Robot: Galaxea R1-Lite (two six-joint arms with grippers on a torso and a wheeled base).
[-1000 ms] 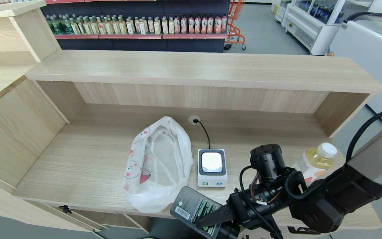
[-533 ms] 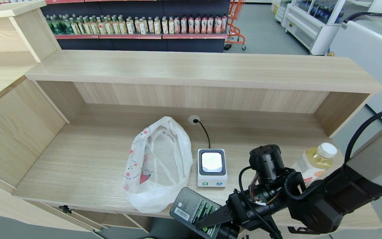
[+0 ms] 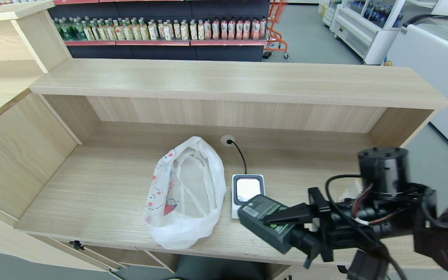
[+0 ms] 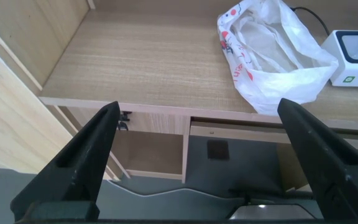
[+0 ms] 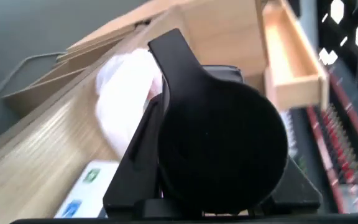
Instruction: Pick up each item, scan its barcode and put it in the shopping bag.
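Right gripper (image 3: 291,227) clamped on a dark flat package (image 3: 265,219), fingers closed across its near end; package sticks out past the fingertips, up off the surface. Scanner (image 3: 246,189) sits just beyond and under the package's far end, partly covered by it. Shopping bag (image 3: 183,194) lies further out on the gripper's left side, just beside the scanner, mouth open.

Step judged: scanning. The white barcode label (image 3: 249,211) looks to face up, away from the scanner window, so roll the wrist to turn the label down at the glass, keep it level and close, pause, then carry it sideways over the bag mouth. Grip is near one end; package could droop or twist. Pad contact is hard to confirm in the right wrist view, probably firm.

Left gripper (image 4: 197,115) wide open, holding nothing, well above the counter's near edge.

Light wood counter (image 3: 91,186), raised ledge behind, scanner cable (image 3: 239,153) to a grommet. Beyond: drink shelves (image 3: 161,29), chest freezers (image 3: 368,27).
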